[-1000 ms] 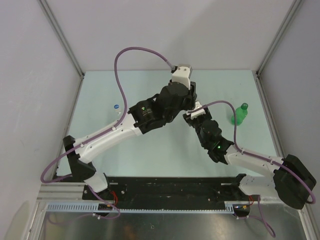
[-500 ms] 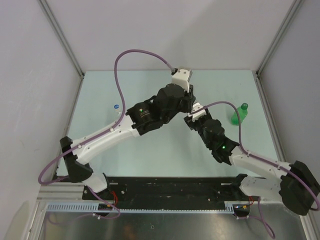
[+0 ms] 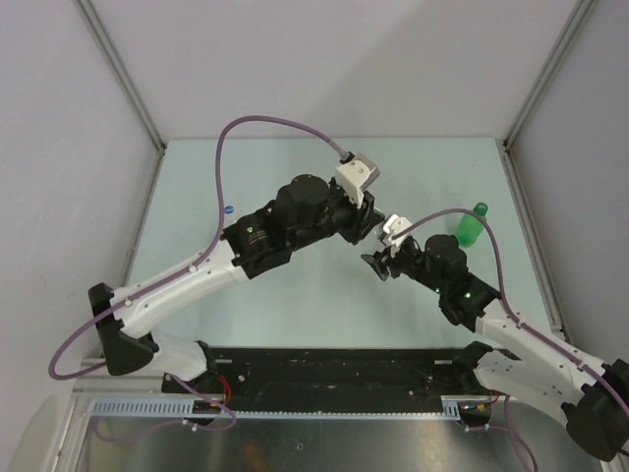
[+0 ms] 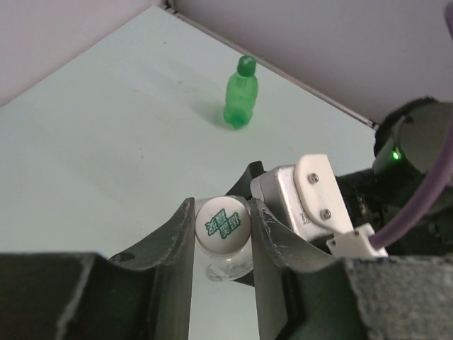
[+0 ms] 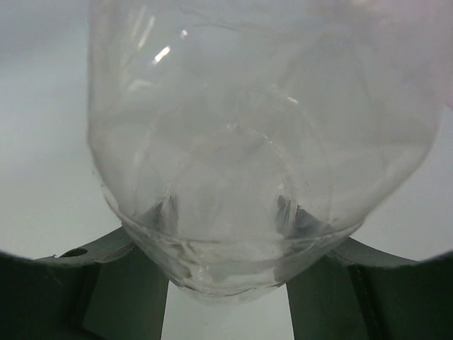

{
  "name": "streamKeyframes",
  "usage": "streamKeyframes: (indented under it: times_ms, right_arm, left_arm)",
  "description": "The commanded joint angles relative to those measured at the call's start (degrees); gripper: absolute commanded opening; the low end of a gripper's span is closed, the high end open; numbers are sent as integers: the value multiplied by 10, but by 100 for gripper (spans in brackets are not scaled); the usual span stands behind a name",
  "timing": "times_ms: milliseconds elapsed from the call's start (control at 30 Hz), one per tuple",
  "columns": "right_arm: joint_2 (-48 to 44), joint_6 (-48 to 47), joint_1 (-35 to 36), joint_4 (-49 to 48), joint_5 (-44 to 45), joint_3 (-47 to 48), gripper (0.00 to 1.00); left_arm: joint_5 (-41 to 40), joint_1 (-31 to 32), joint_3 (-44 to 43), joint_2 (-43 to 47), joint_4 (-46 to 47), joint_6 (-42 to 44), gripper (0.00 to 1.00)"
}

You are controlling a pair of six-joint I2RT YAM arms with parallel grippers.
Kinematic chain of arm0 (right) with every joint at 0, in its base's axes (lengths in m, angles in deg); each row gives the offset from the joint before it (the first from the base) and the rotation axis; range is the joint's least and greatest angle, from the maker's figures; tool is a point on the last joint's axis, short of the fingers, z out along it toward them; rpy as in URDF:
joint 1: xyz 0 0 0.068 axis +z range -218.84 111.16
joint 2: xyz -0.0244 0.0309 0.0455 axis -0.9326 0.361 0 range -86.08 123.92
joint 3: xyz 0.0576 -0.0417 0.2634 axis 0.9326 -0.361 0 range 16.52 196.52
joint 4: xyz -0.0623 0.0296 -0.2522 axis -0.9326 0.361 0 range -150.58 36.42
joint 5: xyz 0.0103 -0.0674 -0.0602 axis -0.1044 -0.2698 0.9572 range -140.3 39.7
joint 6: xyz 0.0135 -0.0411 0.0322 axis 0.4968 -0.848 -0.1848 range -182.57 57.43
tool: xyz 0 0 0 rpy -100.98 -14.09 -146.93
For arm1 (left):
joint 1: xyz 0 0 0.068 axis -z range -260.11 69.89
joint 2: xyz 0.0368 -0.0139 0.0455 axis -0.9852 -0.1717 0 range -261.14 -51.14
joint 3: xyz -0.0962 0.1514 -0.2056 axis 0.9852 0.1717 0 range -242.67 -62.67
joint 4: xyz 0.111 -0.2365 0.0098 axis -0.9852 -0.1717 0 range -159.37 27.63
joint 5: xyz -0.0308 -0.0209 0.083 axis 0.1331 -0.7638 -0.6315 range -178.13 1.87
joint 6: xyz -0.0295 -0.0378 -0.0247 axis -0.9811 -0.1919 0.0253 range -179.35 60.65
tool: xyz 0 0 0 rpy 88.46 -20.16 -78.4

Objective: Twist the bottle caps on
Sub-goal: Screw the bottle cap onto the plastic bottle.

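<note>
3 bottles seen: 1 clear bottle at left, 1 blue cap on it; 1 green bottle point(image 3: 470, 226) upright far right, 1 green cap point(image 4: 245, 65) on it; 1 clear bottle point(image 5: 262, 142) mid-table, clamped by right gripper point(image 5: 226, 282). Left gripper point(image 4: 221, 212) pinches 1 white cap point(image 4: 221, 228) atop the clear bottle.

You are looking at a white cap point(image 4: 221, 227) carrying green printed characters, a colourless clear bottle point(image 5: 262, 142), a translucent green bottle point(image 4: 241, 94) wearing a green cap point(image 4: 245, 65), purple cables point(image 4: 428, 200) and a pale mint table point(image 4: 106, 127).
</note>
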Motion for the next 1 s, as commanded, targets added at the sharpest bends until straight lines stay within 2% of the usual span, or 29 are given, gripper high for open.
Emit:
streamKeyframes:
  times_ms: [0, 167, 467, 667, 800, 900, 967]
  right_arm:
    - [-47, 16, -3, -124, -124, 34, 0]
    - [-67, 12, -9, -119, -187, 33, 0]
    - [-93, -26, -15, -80, -269, 34, 0]
    - [-103, -52, -17, -45, -343, 34, 0]
    - [-108, -63, -17, -35, -360, 34, 0]
    - [-108, -70, -16, -30, -366, 34, 0]
    - [-104, -70, -17, -28, -371, 34, 0]
  left_arm:
    - [139, 7, 54, -5, -85, 63, 0]
    - [204, 8, 84, 10, -81, 134, 0]
    - [387, 3, 140, 28, -63, 335, 0]
    - [456, -22, 140, 22, -66, 407, 0]
    - [456, -28, 140, 26, -80, 434, 0]
    - [445, -28, 139, 31, -89, 444, 9]
    - [437, -29, 136, 31, -92, 442, 31]
